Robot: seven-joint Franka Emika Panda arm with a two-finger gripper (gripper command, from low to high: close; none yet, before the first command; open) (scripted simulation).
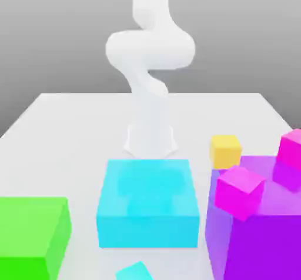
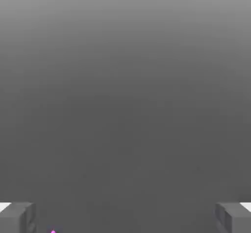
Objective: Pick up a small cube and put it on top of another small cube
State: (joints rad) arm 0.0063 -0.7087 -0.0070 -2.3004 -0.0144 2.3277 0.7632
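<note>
A white robot arm [image 1: 150,55] stands at the back of a white desk [image 1: 70,132]. Its claw [image 2: 125,217] is open wide with nothing between the fingers [image 2: 17,217]. The small cyan cube [image 1: 135,271] lies at the front edge of the desk, just in front of a big cyan block [image 1: 148,202]. A green block [image 1: 32,235] sits at the exterior view's left. At the right, a purple block [image 1: 258,226] carries magenta cubes [image 1: 238,192] and, at its back left corner, a yellow cube [image 1: 226,150].
</note>
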